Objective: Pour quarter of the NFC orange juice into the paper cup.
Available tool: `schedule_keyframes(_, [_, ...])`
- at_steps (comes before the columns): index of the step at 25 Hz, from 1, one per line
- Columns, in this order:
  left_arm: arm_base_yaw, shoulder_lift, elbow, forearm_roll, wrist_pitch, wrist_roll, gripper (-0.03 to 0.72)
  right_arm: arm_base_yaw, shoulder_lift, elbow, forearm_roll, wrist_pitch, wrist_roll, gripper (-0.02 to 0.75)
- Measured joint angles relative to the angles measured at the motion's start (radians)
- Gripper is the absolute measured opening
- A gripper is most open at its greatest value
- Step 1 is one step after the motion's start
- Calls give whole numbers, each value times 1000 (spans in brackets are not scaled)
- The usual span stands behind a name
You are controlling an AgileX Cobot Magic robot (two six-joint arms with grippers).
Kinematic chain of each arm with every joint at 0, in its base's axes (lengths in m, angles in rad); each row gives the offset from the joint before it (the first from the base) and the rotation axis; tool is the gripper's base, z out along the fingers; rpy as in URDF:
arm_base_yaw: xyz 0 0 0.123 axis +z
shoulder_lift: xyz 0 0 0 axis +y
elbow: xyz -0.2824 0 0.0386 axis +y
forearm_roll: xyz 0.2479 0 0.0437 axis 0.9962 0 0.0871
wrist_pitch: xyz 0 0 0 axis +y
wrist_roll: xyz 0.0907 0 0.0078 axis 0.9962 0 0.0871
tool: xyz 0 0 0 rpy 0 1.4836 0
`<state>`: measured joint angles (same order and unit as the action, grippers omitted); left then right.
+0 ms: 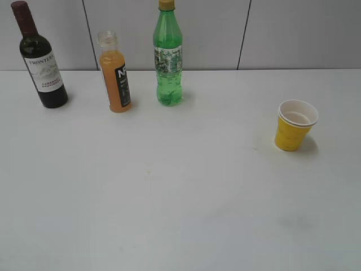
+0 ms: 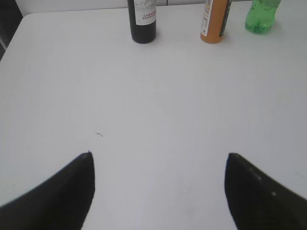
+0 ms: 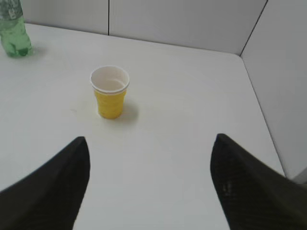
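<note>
The NFC orange juice stands uncapped at the back left of the white table, between two taller bottles; its lower part shows in the left wrist view. The yellow paper cup stands upright on the right and also shows in the right wrist view. My left gripper is open and empty, well short of the bottles. My right gripper is open and empty, short of the cup. Neither gripper shows in the exterior view.
A dark wine bottle stands left of the juice and shows in the left wrist view. A green plastic bottle stands right of it. A grey wall runs behind. The table's right edge meets a side panel.
</note>
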<state>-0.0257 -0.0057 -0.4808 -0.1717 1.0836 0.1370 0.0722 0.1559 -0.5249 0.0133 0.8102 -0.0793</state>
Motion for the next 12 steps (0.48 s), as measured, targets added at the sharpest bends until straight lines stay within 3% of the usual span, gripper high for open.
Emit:
schedule_keyframes(7, [0,0,0,-1,-1,0,652,0,300,-1,51,-314,-25,622])
schedule_keyframes(12, [0,0,0,-1,-1,0,649,0,534,1,197,-532,-181,622])
